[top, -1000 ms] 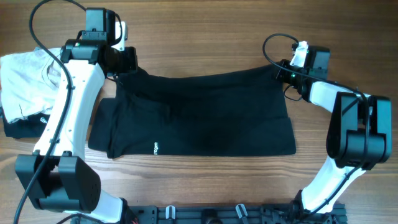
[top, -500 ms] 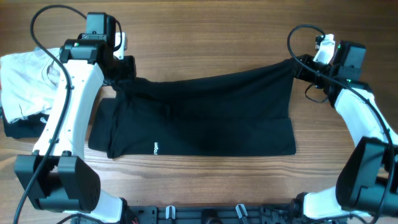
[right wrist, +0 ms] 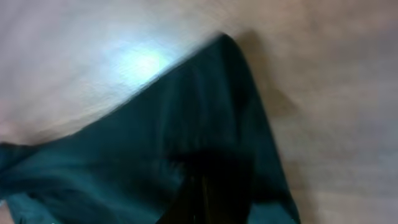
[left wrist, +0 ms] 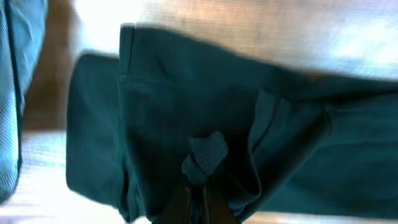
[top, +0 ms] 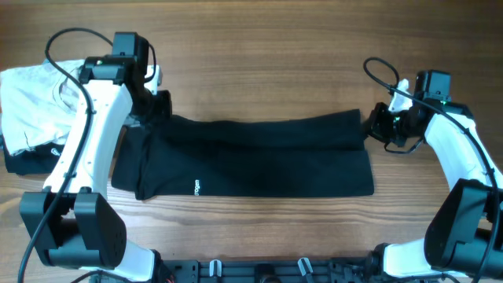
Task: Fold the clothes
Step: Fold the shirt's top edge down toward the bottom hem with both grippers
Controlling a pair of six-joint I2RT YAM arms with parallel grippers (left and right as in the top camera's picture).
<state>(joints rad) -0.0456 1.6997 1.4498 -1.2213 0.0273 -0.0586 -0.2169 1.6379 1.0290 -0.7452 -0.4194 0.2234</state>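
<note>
The black T-shirt [top: 259, 161] lies across the middle of the wooden table, its far edge pulled toward the near edge, with a small white logo near the hem. My left gripper [top: 154, 111] is shut on the shirt's far left corner; in the left wrist view [left wrist: 200, 186] a bunch of fabric [left wrist: 205, 155] sits pinched between the fingers. My right gripper [top: 371, 126] is shut on the shirt's far right corner; in the right wrist view [right wrist: 205, 186] dark cloth [right wrist: 186, 124] covers the fingers.
A folded white garment [top: 35, 102] lies at the far left on top of a folded black garment with white lettering [top: 23, 159], close to my left arm. Bare wooden table [top: 259, 63] lies behind the shirt.
Both grippers moved toward the near edge, carrying the shirt's far edge with them. The lifted panel has come down and the shirt looks narrower front to back.
</note>
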